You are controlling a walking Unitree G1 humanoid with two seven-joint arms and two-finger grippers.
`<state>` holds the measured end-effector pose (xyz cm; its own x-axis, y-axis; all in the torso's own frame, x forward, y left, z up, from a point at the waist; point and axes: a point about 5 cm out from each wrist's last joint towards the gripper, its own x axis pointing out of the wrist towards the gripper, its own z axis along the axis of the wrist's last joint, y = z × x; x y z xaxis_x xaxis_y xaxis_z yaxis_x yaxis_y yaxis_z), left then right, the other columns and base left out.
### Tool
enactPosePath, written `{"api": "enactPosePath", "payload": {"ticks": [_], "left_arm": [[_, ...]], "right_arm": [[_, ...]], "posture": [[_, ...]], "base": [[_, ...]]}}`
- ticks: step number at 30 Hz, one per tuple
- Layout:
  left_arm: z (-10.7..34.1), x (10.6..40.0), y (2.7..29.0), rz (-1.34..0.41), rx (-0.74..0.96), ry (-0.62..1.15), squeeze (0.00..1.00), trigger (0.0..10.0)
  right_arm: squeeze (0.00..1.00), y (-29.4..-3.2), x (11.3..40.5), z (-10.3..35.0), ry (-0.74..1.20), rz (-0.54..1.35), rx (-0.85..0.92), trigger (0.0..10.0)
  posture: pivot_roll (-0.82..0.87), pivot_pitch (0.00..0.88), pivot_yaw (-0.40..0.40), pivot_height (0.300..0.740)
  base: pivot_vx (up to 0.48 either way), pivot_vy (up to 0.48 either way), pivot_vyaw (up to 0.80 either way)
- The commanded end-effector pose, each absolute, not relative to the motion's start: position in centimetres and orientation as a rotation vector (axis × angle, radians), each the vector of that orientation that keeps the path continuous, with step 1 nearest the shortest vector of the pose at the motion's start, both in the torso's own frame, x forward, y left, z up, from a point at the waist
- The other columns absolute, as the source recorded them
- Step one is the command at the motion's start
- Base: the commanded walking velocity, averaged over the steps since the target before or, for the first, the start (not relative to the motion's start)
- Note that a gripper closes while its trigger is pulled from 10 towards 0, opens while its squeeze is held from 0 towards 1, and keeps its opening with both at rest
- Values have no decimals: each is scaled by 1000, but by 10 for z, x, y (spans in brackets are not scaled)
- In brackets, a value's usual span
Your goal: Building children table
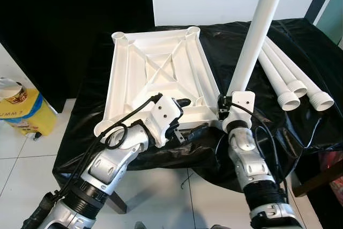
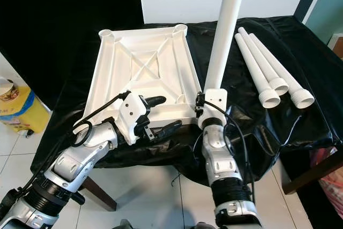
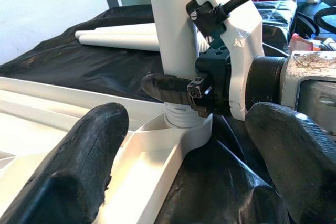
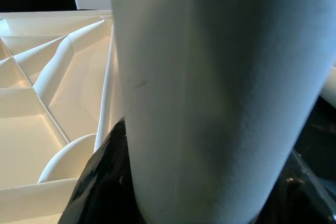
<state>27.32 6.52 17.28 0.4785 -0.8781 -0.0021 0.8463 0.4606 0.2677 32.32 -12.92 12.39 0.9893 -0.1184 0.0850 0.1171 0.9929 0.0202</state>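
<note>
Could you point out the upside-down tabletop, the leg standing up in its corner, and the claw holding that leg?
tabletop (image 1: 161, 68): left eye view, on the ribbed underside.
upright leg (image 1: 256, 33): left eye view, mid-shaft.
right claw (image 3: 176, 92): left wrist view, where its fingers clamp the leg above the socket.

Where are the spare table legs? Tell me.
Three spare legs lie side by side on the black cloth, on the robot's right, beyond the upright leg held by the right gripper.

My head's two eyes look down on the same upturned white plastic tabletop; my right wrist camera sits close against the upright white tube leg.
</note>
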Motion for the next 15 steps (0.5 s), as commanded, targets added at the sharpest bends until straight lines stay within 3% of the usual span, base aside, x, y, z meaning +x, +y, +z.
{"api": "enactPosePath", "payload": {"ticks": [1, 14, 15], "left_arm": [[170, 268, 67, -1163, 260, -125, 0, 10000], [170, 268, 67, -1159, 260, -127, 0, 10000], [170, 268, 67, -1161, 262, -128, 0, 10000]], "right_arm": [[0, -132, 319, 109, -10, -142, 1, 10000], [0, -125, 319, 121, -64, -144, -5, 10000], [333, -126, 320, 122, -70, -149, -7, 10000]], "posture": [[-33, 32, -5, 740], [-36, 28, 2, 740], [-37, 29, 2, 740]], "base": [[0, 0, 0], [0, 0, 0], [0, 0, 0]]}}
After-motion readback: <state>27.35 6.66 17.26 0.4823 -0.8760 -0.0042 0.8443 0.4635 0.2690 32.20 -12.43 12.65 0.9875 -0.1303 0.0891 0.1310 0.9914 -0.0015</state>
